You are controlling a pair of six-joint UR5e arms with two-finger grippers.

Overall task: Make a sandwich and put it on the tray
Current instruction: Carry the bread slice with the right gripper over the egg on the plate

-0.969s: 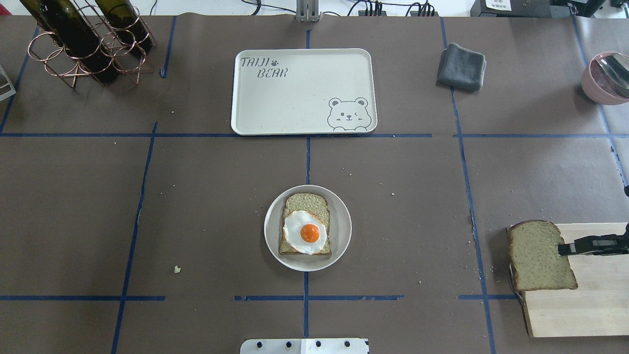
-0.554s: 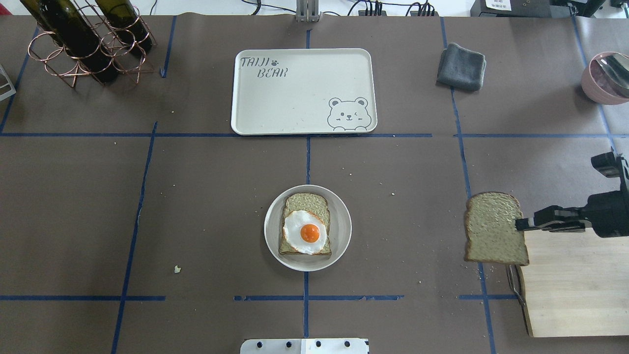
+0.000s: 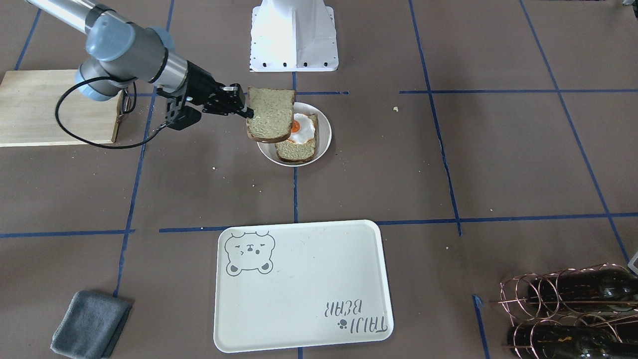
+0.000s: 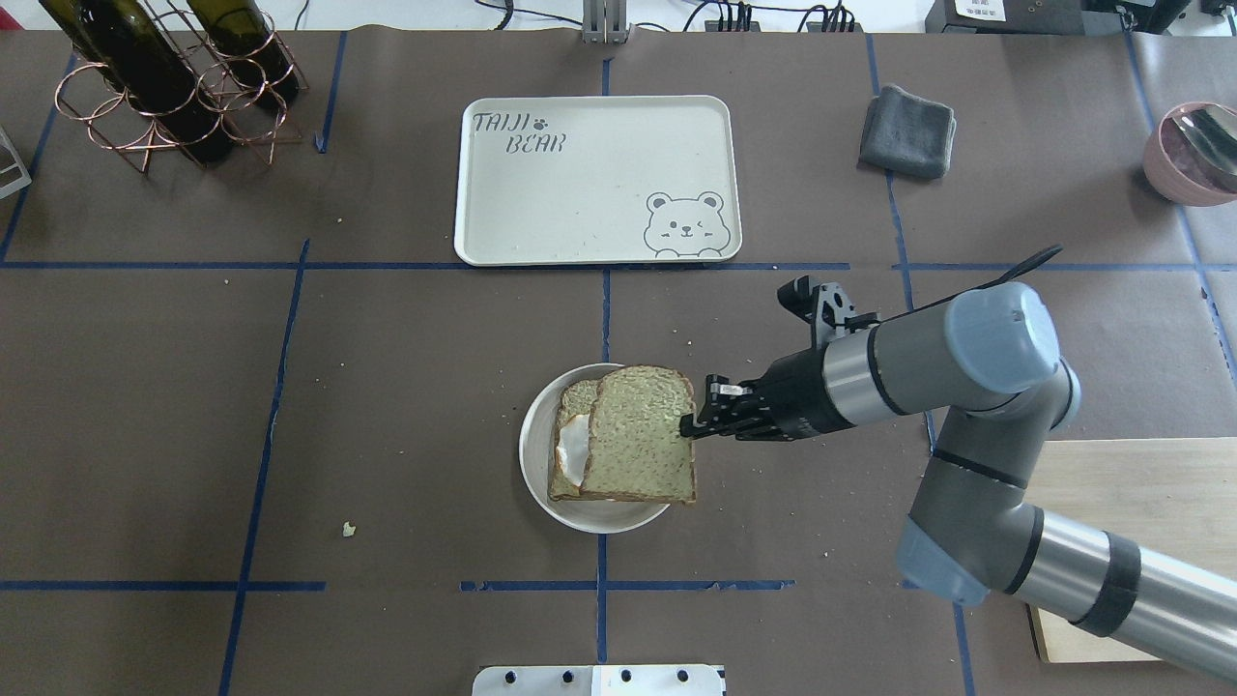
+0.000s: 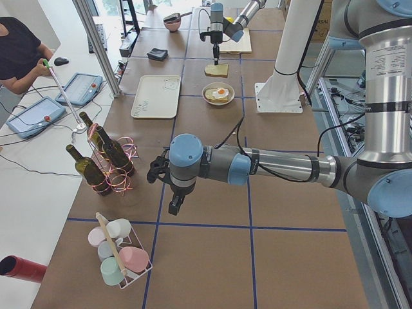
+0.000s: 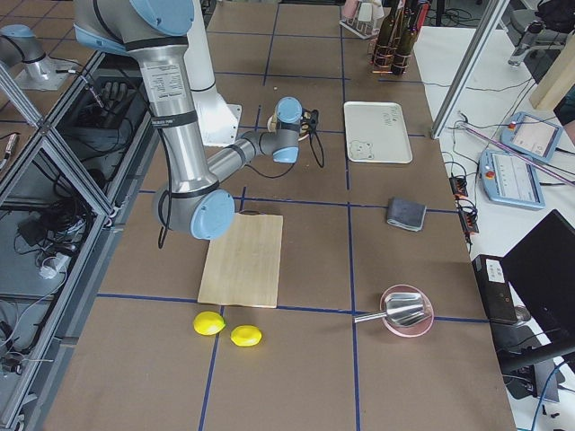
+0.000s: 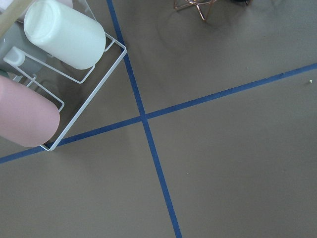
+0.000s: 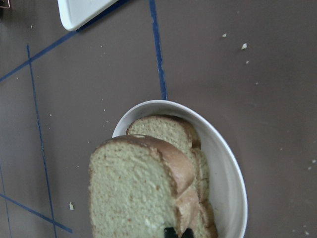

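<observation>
My right gripper (image 4: pixel 688 425) is shut on the edge of a tan bread slice (image 4: pixel 640 435) and holds it level above the small round white plate (image 4: pixel 536 483). On that plate lies a second bread slice (image 4: pixel 577 396) with a white fried egg (image 4: pixel 572 452); the held slice hides most of the egg from above. The front-facing view shows the held slice (image 3: pixel 270 115) above and apart from the egg (image 3: pixel 302 128). The cream bear tray (image 4: pixel 580 193) sits beyond the plate with nothing on it. My left gripper (image 5: pixel 174 206) hangs far off near the bottle rack; I cannot tell its state.
A wooden cutting board (image 4: pixel 1150 483) lies under my right arm. A grey cloth (image 4: pixel 906 130) and a pink bowl (image 4: pixel 1193 155) are at the far right. A copper rack with wine bottles (image 4: pixel 164 77) stands far left. A wire rack of cups (image 7: pixel 49 74) is by my left wrist.
My right arm has carried the bread slice leftward from the cutting board's edge to above the plate, where it now covers most of the egg.
</observation>
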